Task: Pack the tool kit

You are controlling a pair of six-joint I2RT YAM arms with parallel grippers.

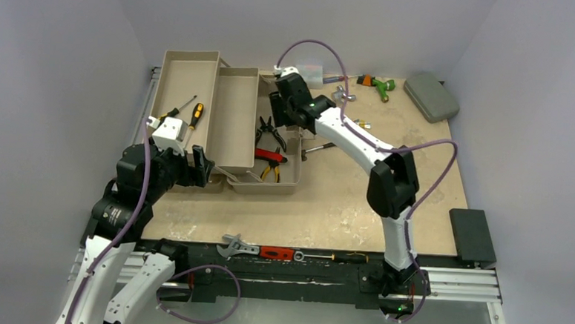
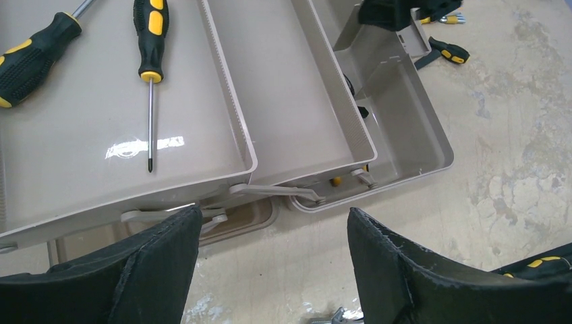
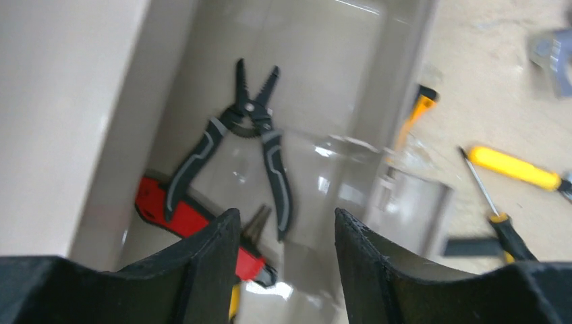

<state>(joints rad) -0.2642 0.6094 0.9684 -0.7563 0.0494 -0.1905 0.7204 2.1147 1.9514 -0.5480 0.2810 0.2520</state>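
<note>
The tan toolbox (image 1: 236,118) lies open with its trays folded out to the left. Two black-and-yellow screwdrivers (image 1: 195,115) lie in the far-left tray, also seen in the left wrist view (image 2: 150,40). Black pliers (image 1: 271,131), a red tool (image 1: 268,155) and yellow-handled pliers (image 1: 271,172) lie in the base bin. My left gripper (image 1: 202,166) is open and empty just before the trays' near hinge arms (image 2: 273,214). My right gripper (image 1: 278,106) is open and empty above the base bin, over the black pliers (image 3: 246,135) and red tool (image 3: 182,216).
A wrench (image 1: 239,247), a red-handled tool (image 1: 276,253) and a screwdriver (image 1: 339,257) lie along the near edge. A grey case (image 1: 431,95), a green-orange tool (image 1: 375,83) and a small clear box (image 1: 311,73) sit at the back. Loose screwdrivers (image 3: 516,169) lie right of the box.
</note>
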